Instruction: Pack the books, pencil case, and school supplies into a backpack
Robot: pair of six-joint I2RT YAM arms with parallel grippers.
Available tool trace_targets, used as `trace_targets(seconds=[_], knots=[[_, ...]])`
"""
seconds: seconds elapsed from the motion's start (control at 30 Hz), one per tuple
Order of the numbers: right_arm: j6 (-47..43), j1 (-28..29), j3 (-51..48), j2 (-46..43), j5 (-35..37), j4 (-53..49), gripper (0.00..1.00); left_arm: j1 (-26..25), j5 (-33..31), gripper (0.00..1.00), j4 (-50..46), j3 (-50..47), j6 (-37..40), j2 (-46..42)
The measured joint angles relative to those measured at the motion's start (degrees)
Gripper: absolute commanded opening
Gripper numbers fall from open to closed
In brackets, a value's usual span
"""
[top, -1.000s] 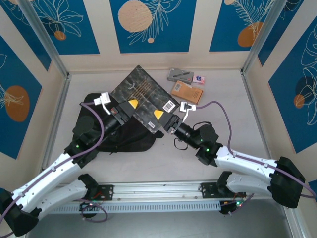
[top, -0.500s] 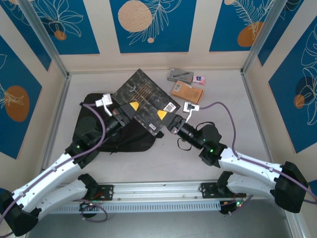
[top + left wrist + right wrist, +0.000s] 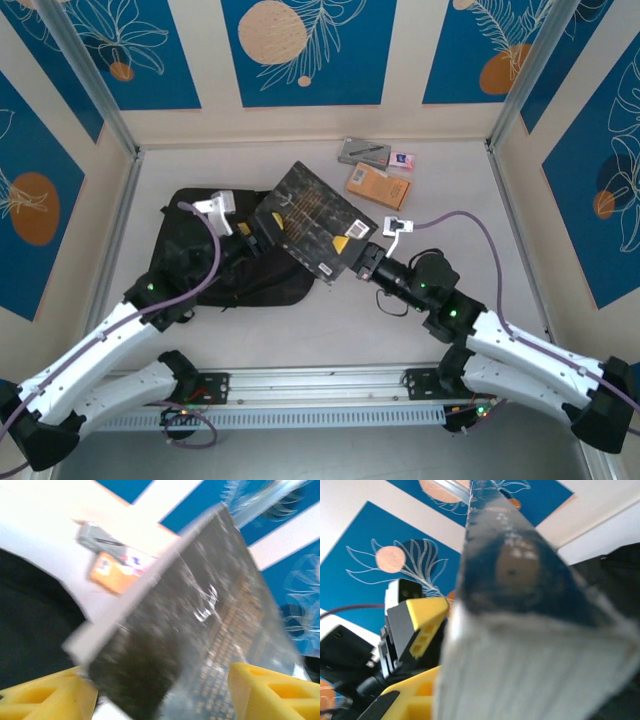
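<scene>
— What's changed?
— The black book has swung right, and the left gripper has let go, jaws spread wide.
— And the right gripper?
— Clamped on the book's near corner, holding it tilted over the backpack, at its right edge, mid-tabletop.

From above, the black book hides the backpack fabric under its left edge, and a right pincer tip shows on top of its near-right edge. In the left wrist view the book is smeared, its gold print unreadable and its lower edge cut off. Beyond its top-left edge, the pencil case and orange book are blurred. In the right wrist view its edge is out of focus.
</scene>
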Motion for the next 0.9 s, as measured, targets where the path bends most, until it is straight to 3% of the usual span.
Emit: trace_targets(seconds=[0.1, 0.2, 0.43, 0.63, 0.9], knots=[[-2.2, -0.4, 0.2, -4.0, 2.0, -8.0, 0.00, 0.5, -6.3, 0.74, -8.3, 5.6, 5.9, 4.9], [-3.5, -1.2, 0.2, -6.5, 3.3, -14.1, 0.00, 1.2, -7.3, 0.76, -12.7, 8.0, 10.6, 11.1], [-7.1, -3.7, 3.0, -12.7, 9.8, -31.9, 0.00, 1.2, 2.5, 0.80, -18.6, 11.2, 19.4, 27.7], [-9.6, -6.9, 4.5, -20.2, 16.3, -40.9, 0.00, 1.2, 9.4, 0.79, -19.0, 14.0, 22.4, 33.6], [-9.7, -9.8, 4.2, -21.1, 16.2, -44.2, 0.00, 1.0, 11.5, 0.68, -18.9, 15.0, 23.7, 36.3]])
